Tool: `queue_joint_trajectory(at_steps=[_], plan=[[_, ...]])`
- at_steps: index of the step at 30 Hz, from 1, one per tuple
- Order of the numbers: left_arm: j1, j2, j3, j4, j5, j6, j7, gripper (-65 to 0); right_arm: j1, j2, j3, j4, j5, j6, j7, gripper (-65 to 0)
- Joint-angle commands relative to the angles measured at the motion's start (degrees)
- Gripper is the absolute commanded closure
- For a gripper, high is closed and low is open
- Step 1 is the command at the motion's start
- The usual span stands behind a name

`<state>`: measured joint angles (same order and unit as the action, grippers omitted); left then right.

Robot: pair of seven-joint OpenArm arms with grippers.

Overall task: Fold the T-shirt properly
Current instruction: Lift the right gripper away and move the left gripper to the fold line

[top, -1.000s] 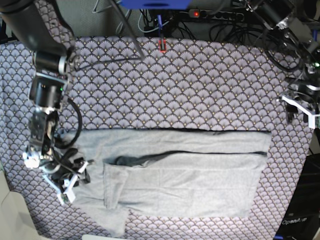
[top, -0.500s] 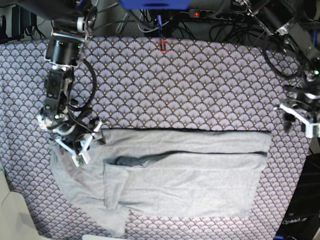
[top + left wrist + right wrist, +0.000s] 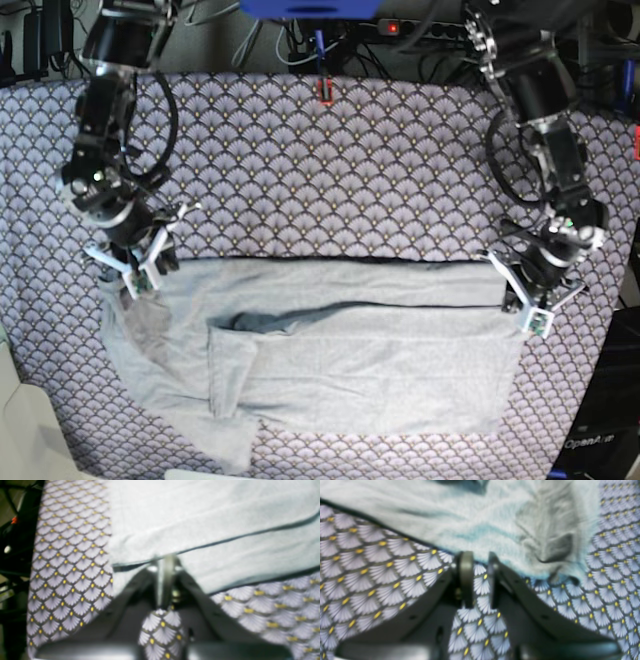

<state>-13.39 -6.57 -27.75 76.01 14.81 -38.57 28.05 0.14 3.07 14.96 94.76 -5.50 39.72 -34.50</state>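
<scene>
Purple fan-patterned tablecloth (image 3: 350, 170) covers the table, and the grey T-shirt (image 3: 370, 350) lies spread across its near half, partly folded. At the shirt's far corners sit both grippers: the left gripper (image 3: 165, 563) has its jaws almost closed in the air above the shirt, holding none of it, while the right gripper (image 3: 477, 562) shows jaws slightly apart at the hem.

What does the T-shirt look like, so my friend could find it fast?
Look at the big purple tablecloth with little fan shapes. Across its near half lies the T-shirt, a wide, partly folded cloth. It is plain light grey, the only thing without a pattern.
</scene>
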Motion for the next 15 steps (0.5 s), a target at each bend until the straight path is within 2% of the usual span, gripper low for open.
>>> queue_joint_trajectory(at_steps=[1,5,7,10,15], plan=[[-2.3,0.0,0.7,-1.5,0.7,0.3,-3.5,0.0,-0.9,0.3,0.1,2.0,0.3,0.3,0.3,-4.4],[-5.1,1.1,1.2,-10.6,8.2,0.3,-14.1,0.0,-6.6,0.0,0.7,6.6,0.3,0.3,0.3,-3.1],[-7.1,1.2,1.2,-15.5,11.7,0.3,-18.3,0.0,-8.4,-1.5,2.7,8.1,0.3,0.3,0.7,-3.2],[-9.0,2.3,1.1,-20.1,16.4,0.3,-20.4,0.0,-9.6,-2.6,5.8,9.5,0.3,0.3,0.8,-3.1],[-9.1,2.7,1.0,-21.2,21.2,0.4,-20.4,0.0,-10.7,-2.1,7.8,11.7,0.3,0.3,0.8,-3.1]])
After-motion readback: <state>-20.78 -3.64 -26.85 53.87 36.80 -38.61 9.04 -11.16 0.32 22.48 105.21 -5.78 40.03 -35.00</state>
